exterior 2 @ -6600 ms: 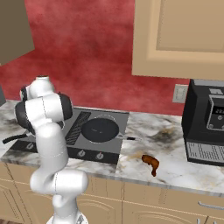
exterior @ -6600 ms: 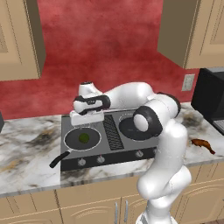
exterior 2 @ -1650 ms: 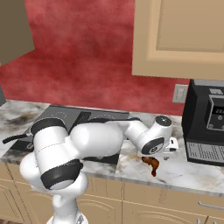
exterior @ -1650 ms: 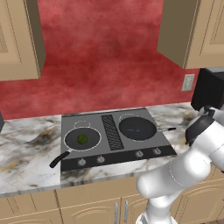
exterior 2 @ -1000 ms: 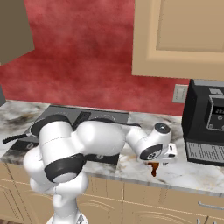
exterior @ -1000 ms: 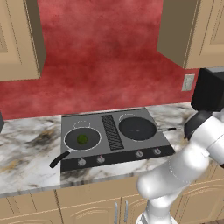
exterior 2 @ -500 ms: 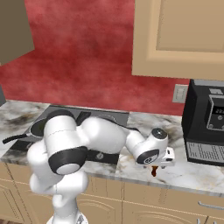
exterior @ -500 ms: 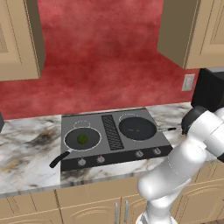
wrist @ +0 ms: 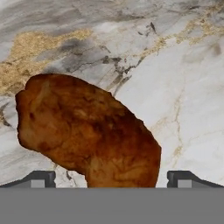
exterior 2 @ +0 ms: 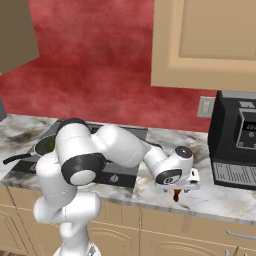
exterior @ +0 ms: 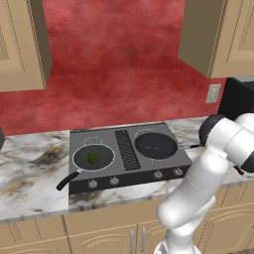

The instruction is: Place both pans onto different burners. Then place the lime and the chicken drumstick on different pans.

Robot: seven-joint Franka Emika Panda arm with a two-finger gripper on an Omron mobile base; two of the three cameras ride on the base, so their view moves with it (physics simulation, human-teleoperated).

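Pincer lowered over the chicken drumstick, before the grasp.

Both pans sit on burners of the stove (exterior: 124, 166); the left pan (exterior: 94, 158) holds the lime (exterior: 93, 158), the right pan (exterior: 156, 145) is bare; the chicken drumstick (wrist: 89, 133) lies on the worktop (exterior 2: 220, 197) near its front edge, between stove and coffee machine (exterior 2: 235, 140); the pincer (wrist: 111, 179) stands wide apart, one finger (wrist: 37, 179) either side of the meat; judged best: descend further, centre on the thick part, then close gently before lifting.
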